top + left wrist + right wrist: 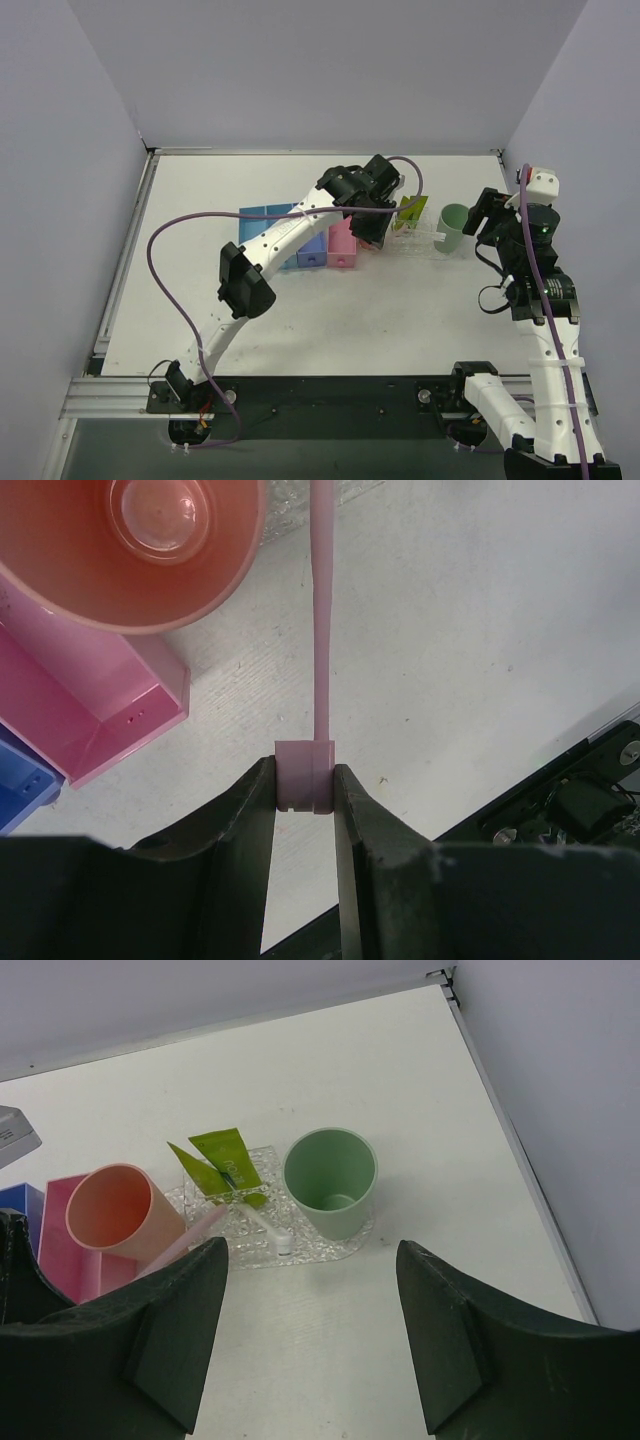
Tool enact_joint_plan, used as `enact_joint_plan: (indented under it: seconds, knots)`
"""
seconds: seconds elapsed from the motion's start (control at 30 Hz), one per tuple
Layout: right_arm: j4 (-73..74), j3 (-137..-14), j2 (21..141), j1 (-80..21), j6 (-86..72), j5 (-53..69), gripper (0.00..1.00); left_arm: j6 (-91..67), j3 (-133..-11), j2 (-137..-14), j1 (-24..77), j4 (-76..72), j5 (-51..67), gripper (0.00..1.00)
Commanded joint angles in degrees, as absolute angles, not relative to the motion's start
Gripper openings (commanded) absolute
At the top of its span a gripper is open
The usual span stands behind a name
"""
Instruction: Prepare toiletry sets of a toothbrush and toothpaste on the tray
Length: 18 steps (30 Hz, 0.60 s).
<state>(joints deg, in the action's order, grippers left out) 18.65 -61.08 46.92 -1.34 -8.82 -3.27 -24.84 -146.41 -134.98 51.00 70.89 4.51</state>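
Beside the pink cup (112, 1213) your left gripper (305, 790) has its fingers clamped on a pink toothbrush (321, 610); your right gripper (310, 1345) fingers stand apart, facing the tray (330, 1247) holding toothpaste (228, 1165).

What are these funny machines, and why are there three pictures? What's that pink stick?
They are two robot arms bolted to a table, each ending in a two-finger claw. One picture looks down from above. The other two come from small cameras on the arms' wrists, so you see each claw's own fingers up close.

On the table sits a clear bumpy tray. A green cup stands on it, and green toothpaste tubes and a white toothbrush lie on it. A peach cup stands at its left end, beside a pink box and blue bins.

The pink stick is another toothbrush, I think. The left claw pinches its thick end. The right claw is wide open, holding nothing.
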Motion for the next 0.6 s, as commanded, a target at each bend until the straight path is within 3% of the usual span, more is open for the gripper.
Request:
enact_joint_plan:
  seconds: [0.0,0.57]
  knots:
    - [16.7,-60.7,47.0,-1.8,-7.7,-4.8,0.63,-25.6,-149.5,-135.9,50.2,68.4,5.9,0.0]
    - [16.3,-60.1,47.5,-1.8,-7.6,-5.1,0.64,-25.6,-149.4,-136.3,49.7,66.4,6.8,0.0]
